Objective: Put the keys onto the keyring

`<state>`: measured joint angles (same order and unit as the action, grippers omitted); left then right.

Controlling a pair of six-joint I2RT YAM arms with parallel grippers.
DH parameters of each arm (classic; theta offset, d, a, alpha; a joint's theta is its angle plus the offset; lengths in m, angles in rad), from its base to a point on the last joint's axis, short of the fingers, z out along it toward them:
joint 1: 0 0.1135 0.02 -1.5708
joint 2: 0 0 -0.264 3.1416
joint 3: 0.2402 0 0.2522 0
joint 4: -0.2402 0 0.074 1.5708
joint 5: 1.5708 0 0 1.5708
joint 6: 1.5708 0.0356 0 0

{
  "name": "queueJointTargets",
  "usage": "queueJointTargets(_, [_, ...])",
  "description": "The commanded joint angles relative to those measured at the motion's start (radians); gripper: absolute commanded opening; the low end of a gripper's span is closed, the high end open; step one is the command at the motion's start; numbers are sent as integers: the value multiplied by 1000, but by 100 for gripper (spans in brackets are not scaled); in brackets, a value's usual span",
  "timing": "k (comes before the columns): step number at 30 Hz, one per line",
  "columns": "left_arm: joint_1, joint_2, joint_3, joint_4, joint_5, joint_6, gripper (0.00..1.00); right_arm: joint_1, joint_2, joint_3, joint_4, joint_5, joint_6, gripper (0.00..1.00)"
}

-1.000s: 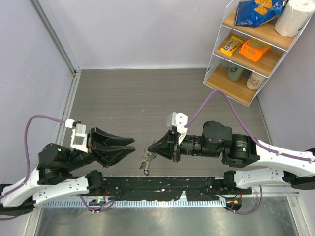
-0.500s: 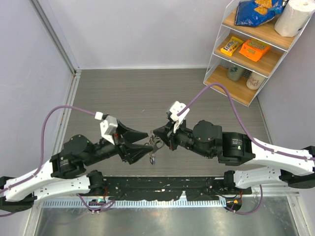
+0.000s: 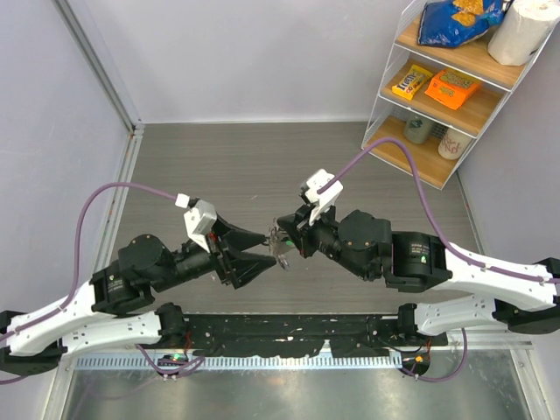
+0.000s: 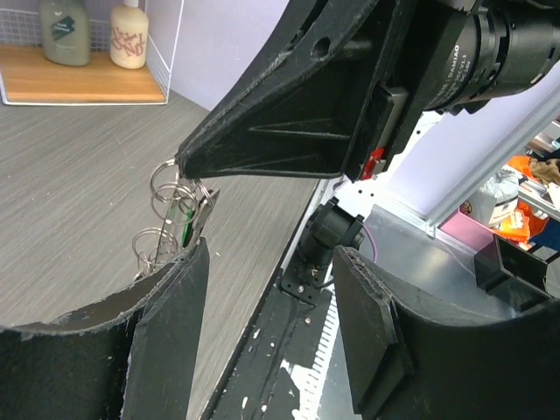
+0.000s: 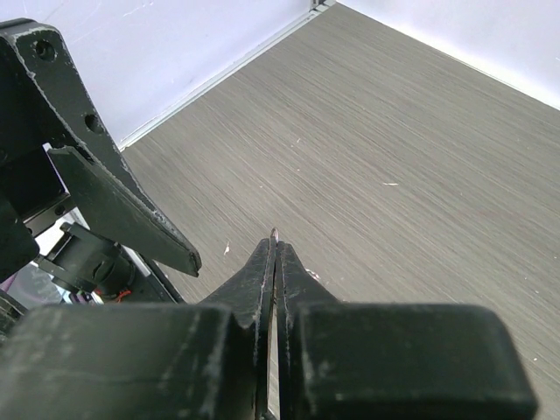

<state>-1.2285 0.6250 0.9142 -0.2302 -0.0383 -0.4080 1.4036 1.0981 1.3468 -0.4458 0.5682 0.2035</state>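
Note:
My right gripper (image 3: 282, 234) is shut on the keyring (image 3: 281, 244), a bunch of thin silvery loops hanging from its tip above the table. In the left wrist view the loops (image 4: 171, 188) dangle under the right fingertips, with a green-headed key (image 4: 187, 231) among them. In the right wrist view (image 5: 276, 249) only a sliver of metal (image 5: 275, 234) pokes out between the shut fingers. My left gripper (image 3: 262, 252) is open, its jaws just left of the bunch and partly around it. In its own view (image 4: 271, 306) the loops sit beside its left finger (image 4: 166, 324).
A wire shelf (image 3: 442, 83) with snacks, jars and a paper towel roll stands at the back right. A black rail (image 3: 289, 332) runs along the table's near edge. Grey walls close the left and back sides.
My left arm has swung right and forward, bringing its open jaws up to the bunch. My right gripper has moved the keyring away from the near edge.

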Motion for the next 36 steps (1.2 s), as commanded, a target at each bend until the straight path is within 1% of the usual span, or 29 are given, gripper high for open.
queueJointTargets(1, [1, 24, 52, 19, -31, 20, 63, 2, 3, 54, 50, 22, 37, 5])
queueJointTargets(8, [1, 53, 75, 12, -51, 32, 61, 2, 16, 54, 62, -10, 56, 5])
queueJointTargets(19, [1, 55, 77, 6, -110, 46, 57, 3, 25, 58, 75, -37, 59, 5])
queueJointTargets(27, [0, 61, 77, 14, -127, 55, 54, 3, 29, 61, 78, -57, 60, 5])
queueJointTargets(33, [1, 76, 80, 12, -143, 63, 44, 3, 29, 64, 81, -71, 62, 5])
queueJointTargets(36, [1, 84, 81, 12, -152, 66, 42, 3, 32, 66, 82, -76, 60, 5])
